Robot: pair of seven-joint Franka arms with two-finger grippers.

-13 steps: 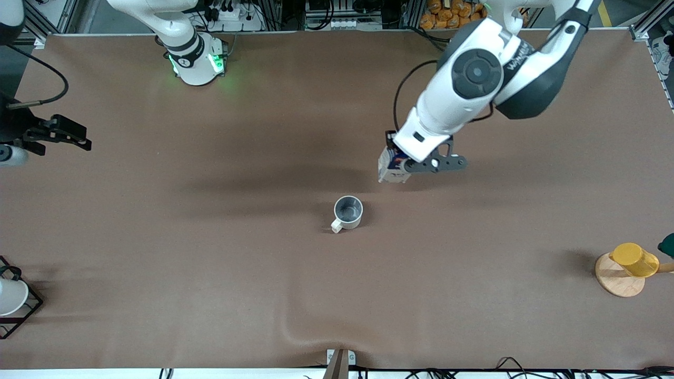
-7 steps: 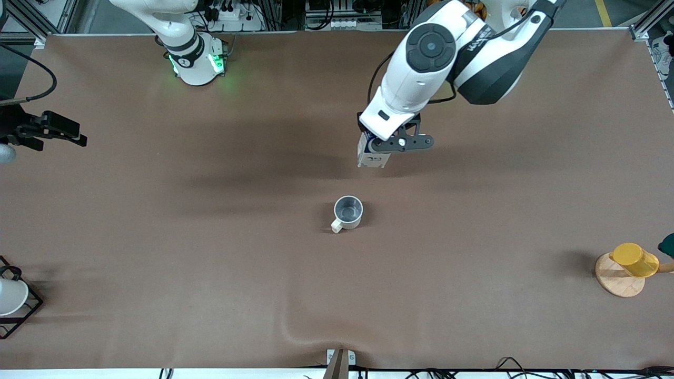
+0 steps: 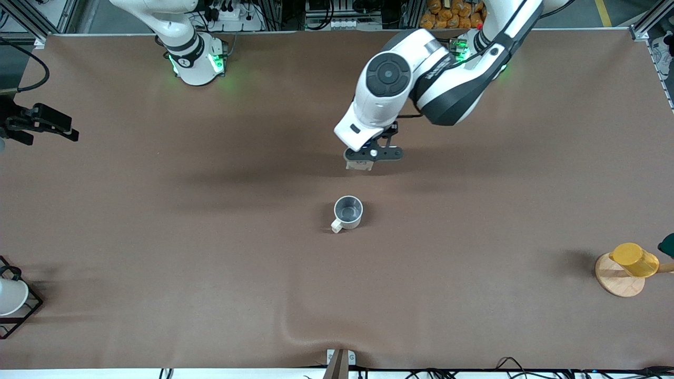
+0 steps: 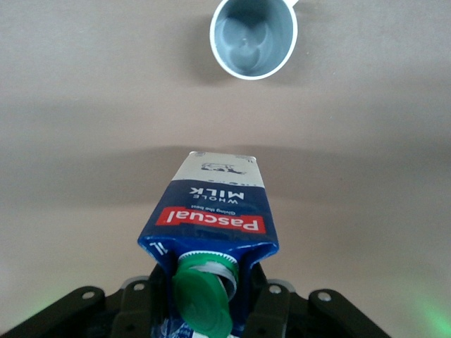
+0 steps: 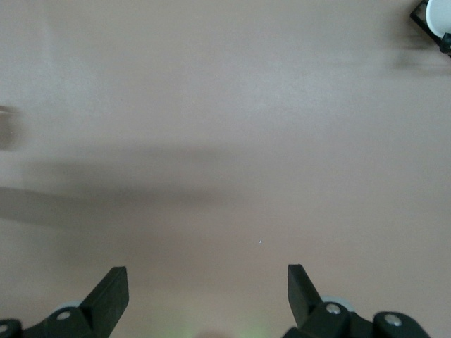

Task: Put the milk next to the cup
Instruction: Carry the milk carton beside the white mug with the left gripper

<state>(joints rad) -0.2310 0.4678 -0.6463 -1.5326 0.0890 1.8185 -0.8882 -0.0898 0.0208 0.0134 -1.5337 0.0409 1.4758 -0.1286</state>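
Note:
My left gripper [image 3: 363,157] is shut on the milk [image 3: 359,165], a dark blue carton with a red label band, and holds it over bare tablecloth a short way from the cup, not over it. In the left wrist view the milk [image 4: 215,211] fills the space between the fingers of my left gripper [image 4: 211,299], with its green cap [image 4: 203,301] toward the camera. The cup [image 3: 348,212], cream-white with a grey inside, stands upright near the table's middle and also shows in the left wrist view [image 4: 254,36]. My right gripper [image 3: 52,123] waits, open and empty, over the table's edge at the right arm's end [image 5: 204,292].
A yellow cup [image 3: 634,259] lies on a round wooden disc [image 3: 617,281] at the left arm's end. A white cup in a black wire frame [image 3: 10,297] stands at the right arm's end, and also shows in the right wrist view [image 5: 438,21]. The cloth has a wrinkle [image 3: 295,331] near the front edge.
My left gripper has carried the milk toward the right arm's end, to a spot in line with the cup. My right gripper has drifted slightly toward the robots' bases.

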